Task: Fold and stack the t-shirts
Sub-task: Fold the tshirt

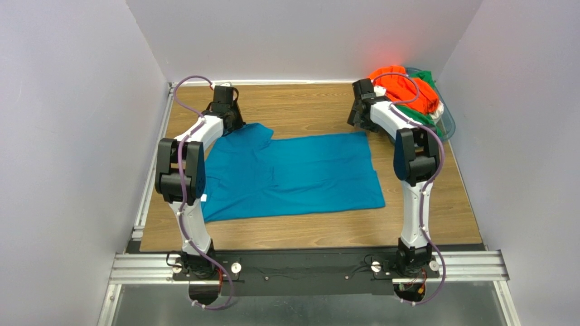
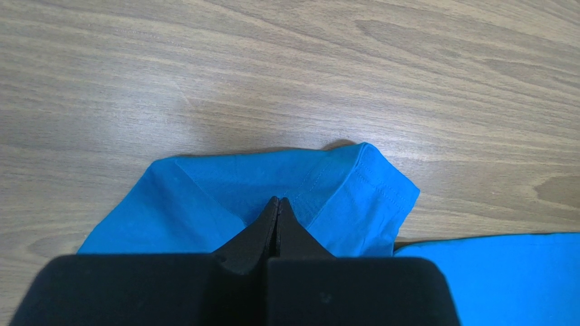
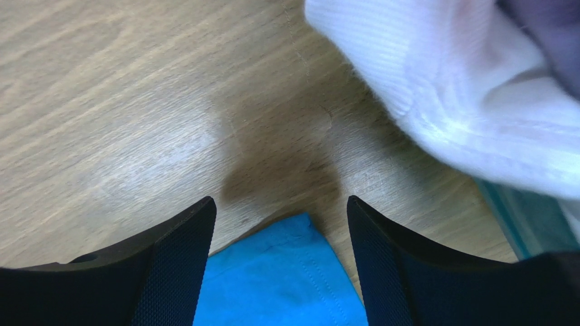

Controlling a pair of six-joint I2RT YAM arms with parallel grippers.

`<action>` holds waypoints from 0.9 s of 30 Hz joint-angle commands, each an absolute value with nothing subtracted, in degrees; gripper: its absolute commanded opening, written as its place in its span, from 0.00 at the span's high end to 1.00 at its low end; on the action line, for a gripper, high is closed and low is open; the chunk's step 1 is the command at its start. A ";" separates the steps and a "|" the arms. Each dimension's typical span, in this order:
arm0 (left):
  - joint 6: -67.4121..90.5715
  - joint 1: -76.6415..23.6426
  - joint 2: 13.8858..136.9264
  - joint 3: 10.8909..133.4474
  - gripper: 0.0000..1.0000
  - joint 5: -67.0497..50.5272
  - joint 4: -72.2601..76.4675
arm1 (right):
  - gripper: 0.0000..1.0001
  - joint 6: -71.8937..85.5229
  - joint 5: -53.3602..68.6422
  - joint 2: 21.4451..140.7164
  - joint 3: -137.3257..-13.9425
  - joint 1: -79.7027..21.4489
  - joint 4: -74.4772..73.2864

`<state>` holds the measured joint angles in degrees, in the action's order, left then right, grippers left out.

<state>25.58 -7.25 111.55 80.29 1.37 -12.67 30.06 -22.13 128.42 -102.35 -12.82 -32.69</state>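
Risking a lopsided lift here: clenching the left hand (image 2: pixel 278 204) tight on the folded sleeve (image 2: pixel 354 197) of the teal-blue t-shirt (image 1: pixel 293 173), while gripping nothing at all with the right hand (image 3: pixel 280 210). Hanging released and wide over the shirt's far right corner (image 3: pixel 289 278), straddling it, not yet closing. Pulling from the left side alone, most likely, meaning dragging the cloth askew and wrinkling the body instead of turning a clean fold.

Pinching only a thin bite of sleeve near its edge, too, so possibly slipping out under any sharp tug, or peeling up just one layer.

Crowding the white cloth (image 3: pixel 463 102) on the right as well, spilling just beside the right hand from the clear basket (image 1: pixel 446 119); possibly snagging it when closing or rising, and tugging the orange t-shirt (image 1: pixel 401 88) and green t-shirt (image 1: pixel 425 78) heap along with it.

Lying otherwise flat across the middle of the table (image 1: pixel 306 102), spread left to right, near hem smooth, left sleeve bunched at the far left.

Reaching both arms out to the far side, elbows held high, forearms dipping down to the cloth: left at the far left sleeve, right at the far right corner, close beside the basket.
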 commanded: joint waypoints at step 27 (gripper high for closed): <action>30.41 -8.09 99.15 69.79 1.00 -1.85 -11.52 | 0.99 27.69 -19.60 120.24 -90.27 -13.01 -27.07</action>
